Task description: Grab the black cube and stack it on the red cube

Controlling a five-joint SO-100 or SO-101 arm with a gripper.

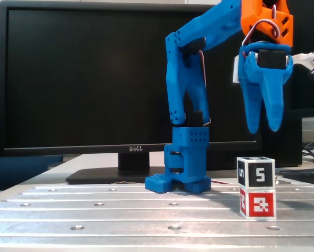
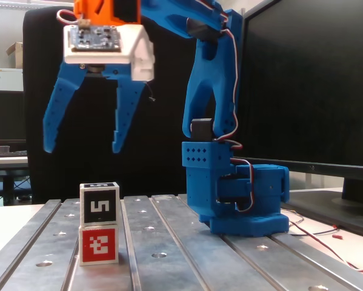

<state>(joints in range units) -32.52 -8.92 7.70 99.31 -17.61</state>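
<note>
The black cube [image 1: 256, 174] with a white "5" sits squarely on top of the red cube [image 1: 258, 203], which rests on the metal table. Both cubes also show in the other fixed view, the black cube [image 2: 100, 206] above the red cube [image 2: 99, 244]. My blue gripper [image 1: 265, 128] hangs above the stack, clear of it, with its fingers pointing down. In the other fixed view the gripper [image 2: 82, 148] is spread wide open and holds nothing.
The blue arm base [image 1: 184, 163] stands on the slotted aluminium table [image 1: 120, 210], also seen at the right in the other fixed view [image 2: 236, 194]. A black monitor [image 1: 94, 79] stands behind it. Loose wires [image 2: 326, 233] lie by the base.
</note>
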